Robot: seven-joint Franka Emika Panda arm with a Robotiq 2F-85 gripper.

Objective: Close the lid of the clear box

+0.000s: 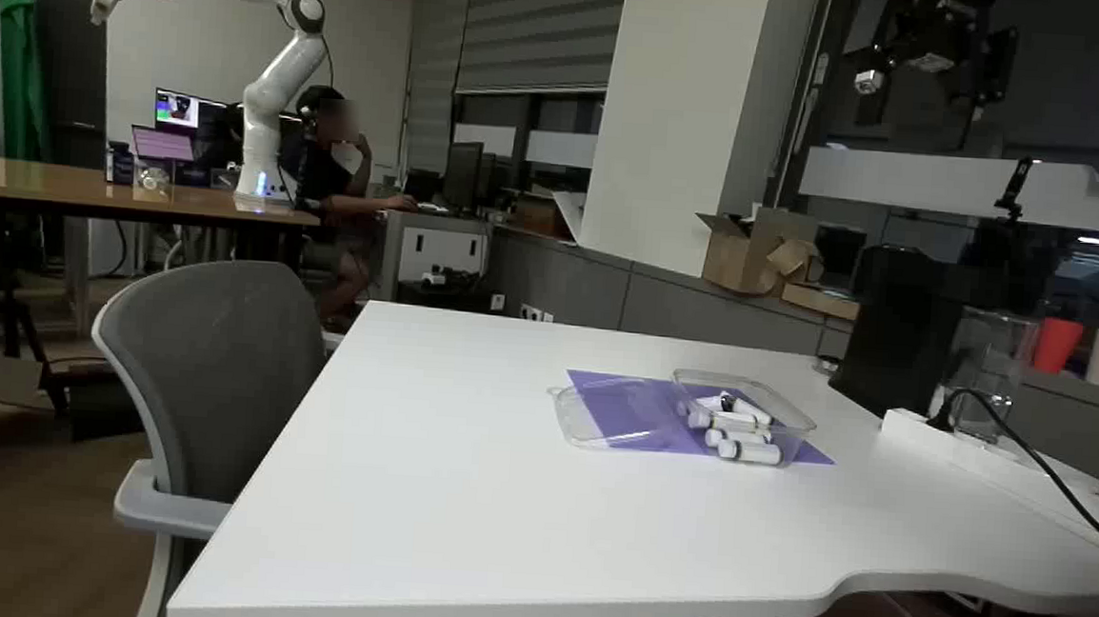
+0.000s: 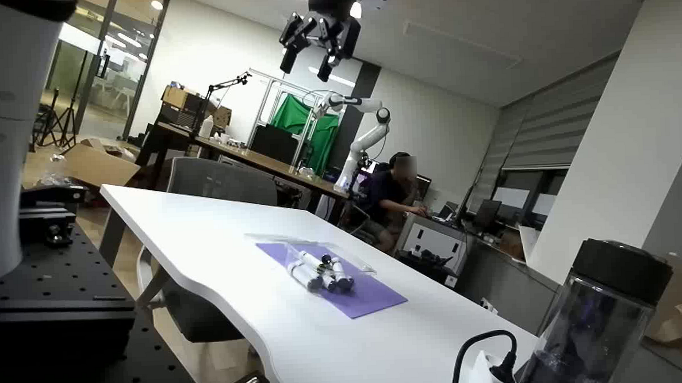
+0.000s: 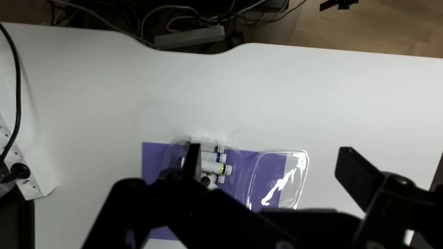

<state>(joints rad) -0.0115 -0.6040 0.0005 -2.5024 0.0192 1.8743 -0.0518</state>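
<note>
The clear box point(image 1: 795, 424) sits on the purple sheet on the white table, its top open, with several small white bottles point(image 1: 742, 435) inside. It also shows in the wrist view point(image 3: 236, 155). The lid point(image 1: 612, 412) is a flat see-through panel folded out beside the box, lying partly on the sheet and partly on the table. In the wrist view the lid point(image 3: 273, 176) is seen between my spread fingers. My gripper point(image 3: 270, 155) is open and empty. In an exterior view the gripper point(image 2: 307, 66) hangs high above the table, touching nothing. My left finger hides part of the box.
The purple sheet point(image 2: 374, 299) lies under the box on the white table point(image 1: 461, 513). A white power strip point(image 1: 941, 452) with a black cable stands along one table edge, near a dark-topped clear bottle point(image 2: 588, 319). A grey chair point(image 1: 212, 374) stands at the opposite edge.
</note>
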